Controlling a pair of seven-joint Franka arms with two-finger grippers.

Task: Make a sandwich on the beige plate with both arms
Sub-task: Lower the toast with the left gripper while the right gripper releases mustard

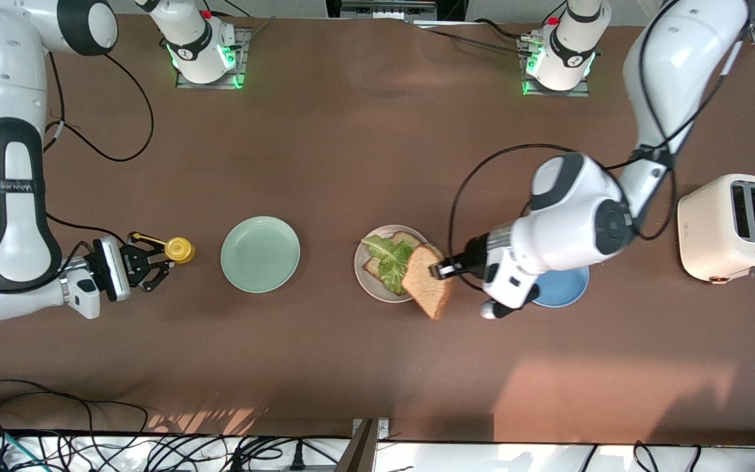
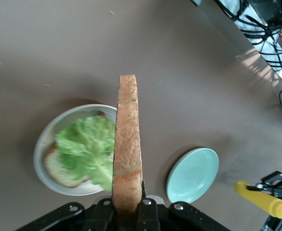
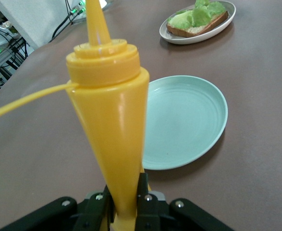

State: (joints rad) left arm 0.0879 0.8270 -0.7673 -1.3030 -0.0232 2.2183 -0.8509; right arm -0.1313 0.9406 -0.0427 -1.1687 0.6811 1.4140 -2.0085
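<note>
left tool [image 1: 444, 268] pinches toast slice [image 1: 427, 280] on edge over beige plate [image 1: 366, 272] (lettuce [image 1: 390, 261] on it); right tool [image 1: 154, 261] grips mustard bottle [image 1: 179, 250], waits.

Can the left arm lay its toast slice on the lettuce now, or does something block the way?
Probably yes. The left gripper holds the toast slice on edge over the beige plate; nothing lies above the lettuce. The right gripper, holding the yellow bottle, waits past the mint green plate.

Place: robotics lab
Evidence: two arm bases [image 1: 206, 49] bolted to a brown table [image 1: 351, 164]; loose cables [image 1: 56, 446] along its edge; toaster [image 1: 731, 226] as prop
</note>
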